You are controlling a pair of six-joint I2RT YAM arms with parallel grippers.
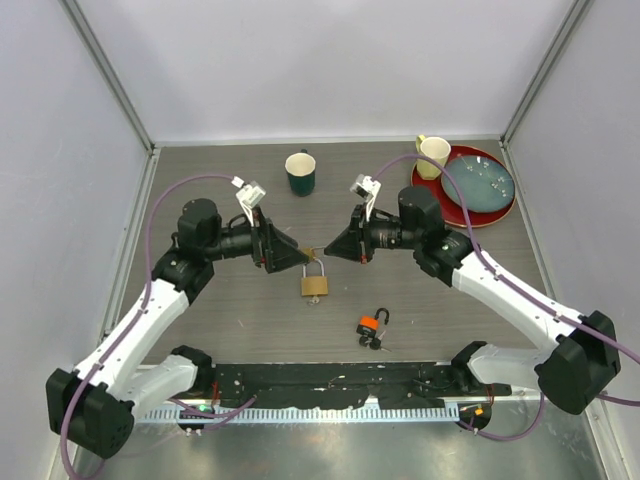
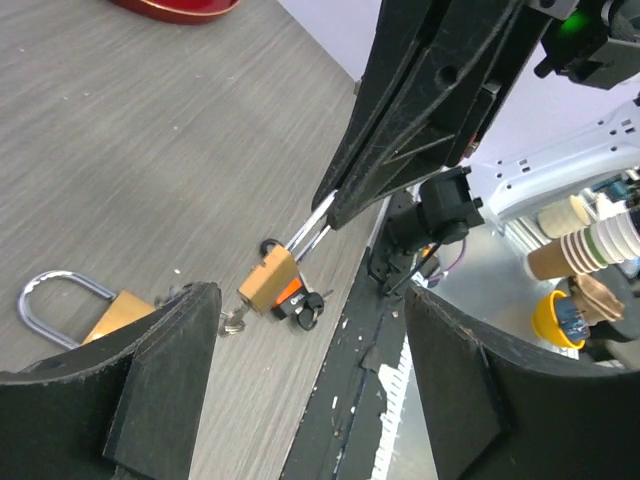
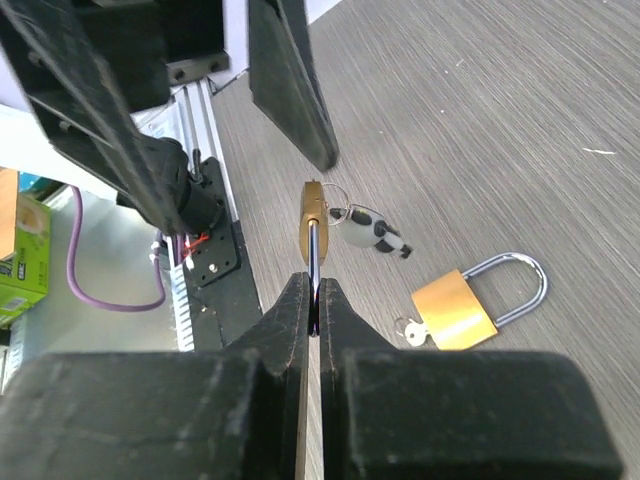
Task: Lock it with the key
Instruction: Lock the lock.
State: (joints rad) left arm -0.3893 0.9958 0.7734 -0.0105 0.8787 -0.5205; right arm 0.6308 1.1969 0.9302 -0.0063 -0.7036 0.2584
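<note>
Small brass padlock [image 3: 311,212]: off the table, mid-workspace, seen edge-on from the right wrist. Its shackle runs into the right gripper [image 3: 312,292], whose fingers are pressed together on it. A key ring with a dark-headed key [image 3: 372,233] sits just beside the body; cannot tell whether a key is in the keyway. From above, this padlock is partly in view between the two gripper tips.

Left gripper [image 1: 293,254]: fingers spread wide and grasping nothing. In the left wrist view there is one finger to each side of the held padlock, neither touching it.

Second brass padlock [image 1: 313,284]: flat on the table [image 1: 220,330], just nearer the bases than the gripper tips. The right wrist view shows a small key [image 3: 405,330] at its base. In the left wrist view a finger covers part of its body.

Orange padlock [image 1: 369,323]: on the table with dark keys, nearer the bases. From the left wrist it is partly covered by the held padlock. The right wrist view does not include it.

Arms: both forearms reach inward, tips facing each other at centre.

Far side: green mug [image 1: 300,172], cream mug [image 1: 433,153], red plate [image 1: 503,210] carrying a blue plate [image 1: 480,183].
</note>
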